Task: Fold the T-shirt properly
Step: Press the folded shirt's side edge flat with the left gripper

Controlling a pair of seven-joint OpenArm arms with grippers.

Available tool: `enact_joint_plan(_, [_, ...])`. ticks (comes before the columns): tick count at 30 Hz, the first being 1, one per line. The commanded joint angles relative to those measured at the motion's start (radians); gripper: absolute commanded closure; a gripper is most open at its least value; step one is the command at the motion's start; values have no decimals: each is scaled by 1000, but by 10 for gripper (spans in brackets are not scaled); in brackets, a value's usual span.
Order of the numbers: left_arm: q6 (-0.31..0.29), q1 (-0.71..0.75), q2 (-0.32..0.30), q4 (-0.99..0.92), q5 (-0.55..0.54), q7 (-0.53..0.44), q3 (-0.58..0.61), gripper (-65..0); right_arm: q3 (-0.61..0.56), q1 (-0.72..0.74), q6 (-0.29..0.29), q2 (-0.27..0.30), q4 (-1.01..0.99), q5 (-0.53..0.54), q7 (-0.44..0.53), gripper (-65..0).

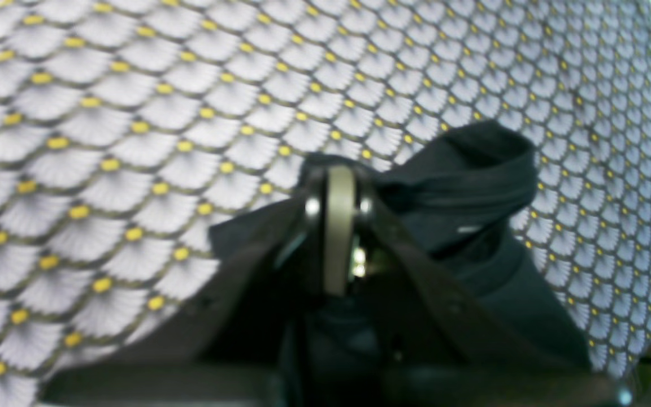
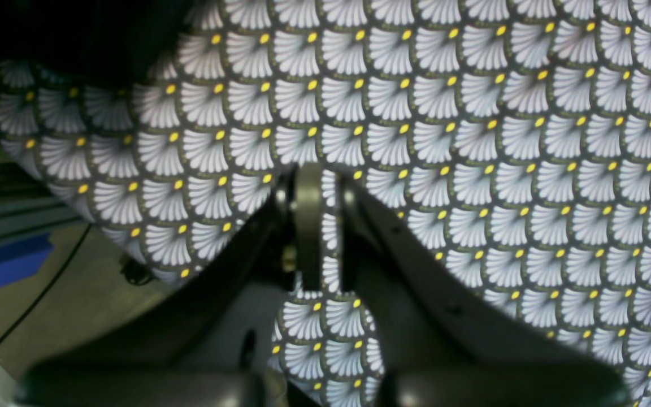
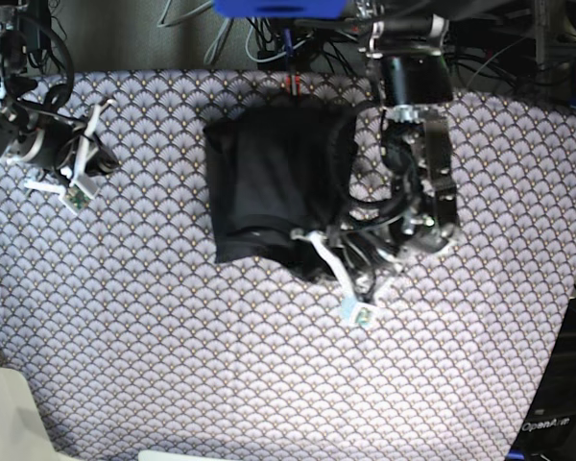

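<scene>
Base view: the table (image 3: 173, 365), covered by a grey fan-patterned tablecloth (image 3: 480, 288) with yellow dots, fills most of the field. On its far middle lies the T-shirt (image 3: 269, 182), dark and plain, gathered into a rough upright rectangle that looks already doubled over at least once; its outline is uneven, with a bulged upper right corner and a ragged lower right edge.

The left arm (image 3: 418, 115) reaches down from the far edge to that lower right edge. Its gripper (image 3: 319, 252) sits right at the cloth there. Left wrist view: the left gripper (image 1: 339, 226) has its jaws pressed together on a bunched fold of the T-shirt (image 1: 467, 181), which rises in a twisted ridge just beyond the tips and trails back under the gripper over the tablecloth (image 1: 105, 141).

The right arm (image 3: 19, 125) waits well apart at the table's side, touching nothing. Right wrist view: the right gripper (image 2: 322, 226) stands with its jaws nearly together, a thin slit between them showing only tablecloth (image 2: 500, 141); it carries nothing.

Progress, as judged from the shape: the garment is compacted but not neat. A fold of the pinched edge appears to be in hand. Left to do, probably: lay that edge flat, square the corners, and release.
</scene>
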Motion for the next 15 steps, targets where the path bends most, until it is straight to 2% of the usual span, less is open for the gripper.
enact_joint_plan(1, [-5,-34,5,12,-20,-20,8,0,9,-6,4,18,17,12,16,-37])
enact_joint_plan(9, [-5,-40,5,4,-143,-10,28,0,9,-18,4,18,18,12,18,-37])
enact_joint_plan(14, [-5,-40,5,18,-167,-10,27,-2,9,-18,4,18,18,12,16,-37])
enact_joint_plan(15, [-5,-40,5,18,-164,-10,27,-29,9,-18,4,18,18,12,16,-37])
